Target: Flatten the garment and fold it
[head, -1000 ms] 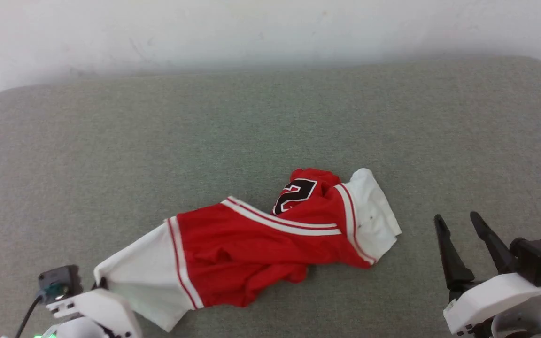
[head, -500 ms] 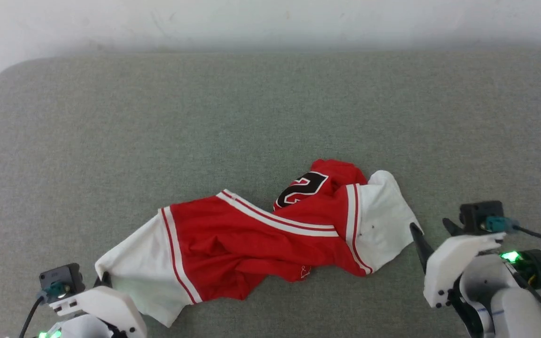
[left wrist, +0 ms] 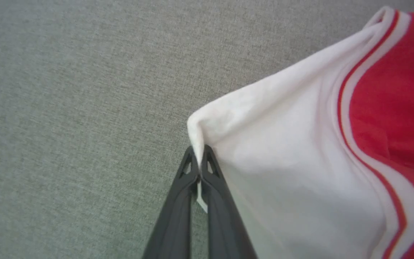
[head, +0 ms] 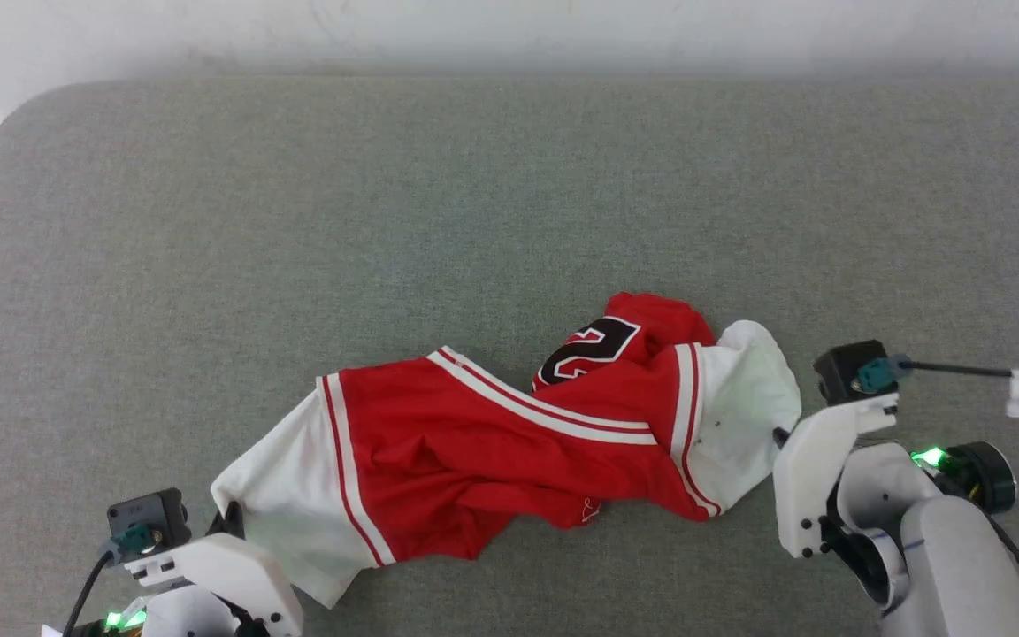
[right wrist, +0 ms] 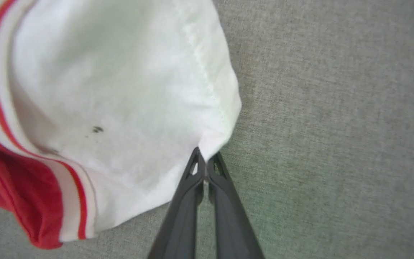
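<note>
Near the front edge of the grey fabric surface (head: 386, 221) the garment (head: 492, 460) lies crumpled, its number (head: 593, 349) partly buried in folds. The left gripper (left wrist: 200, 163) pinches the corner of one white sleeve (left wrist: 282, 172), and the right gripper (right wrist: 205, 163) pinches the hem of the other. In the head view, dark fingertips show at both grips.
</note>
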### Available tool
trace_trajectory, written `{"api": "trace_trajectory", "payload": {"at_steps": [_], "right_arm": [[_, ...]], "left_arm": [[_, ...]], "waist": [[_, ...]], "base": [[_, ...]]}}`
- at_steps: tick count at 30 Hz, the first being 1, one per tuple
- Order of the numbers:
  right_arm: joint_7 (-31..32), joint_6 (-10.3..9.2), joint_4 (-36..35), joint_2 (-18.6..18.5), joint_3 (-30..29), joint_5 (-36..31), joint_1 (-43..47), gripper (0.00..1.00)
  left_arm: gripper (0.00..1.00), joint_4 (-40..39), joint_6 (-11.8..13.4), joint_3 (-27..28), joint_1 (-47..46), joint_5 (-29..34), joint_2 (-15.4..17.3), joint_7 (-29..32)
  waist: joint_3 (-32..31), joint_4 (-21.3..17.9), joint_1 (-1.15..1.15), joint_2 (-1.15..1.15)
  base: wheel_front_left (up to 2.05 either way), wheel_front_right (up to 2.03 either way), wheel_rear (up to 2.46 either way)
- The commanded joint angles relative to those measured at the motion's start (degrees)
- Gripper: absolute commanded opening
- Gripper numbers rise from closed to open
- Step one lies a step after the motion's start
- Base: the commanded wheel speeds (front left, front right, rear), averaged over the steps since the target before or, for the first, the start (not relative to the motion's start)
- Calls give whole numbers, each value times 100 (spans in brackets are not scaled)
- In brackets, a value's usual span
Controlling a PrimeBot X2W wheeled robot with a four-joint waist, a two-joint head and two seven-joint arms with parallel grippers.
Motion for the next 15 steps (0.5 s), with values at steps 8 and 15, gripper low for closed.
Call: {"api": "trace_trajectory", "payload": {"at_steps": [8, 15], "right_arm": [[-1019, 30, -829, 6, -414, 222, 590, 0], [-440, 30, -1831, -434, -467, 259, 117, 0]], "left_arm": [[0, -293, -257, -75, -135, -20, 130, -344], [0, -1106, -592, -224, -946, 47, 505, -45]], "waist": [[-408, -160, 0, 0], [-371, -323, 0, 0]], "base": [[0, 0, 0], [0, 0, 0]]}}
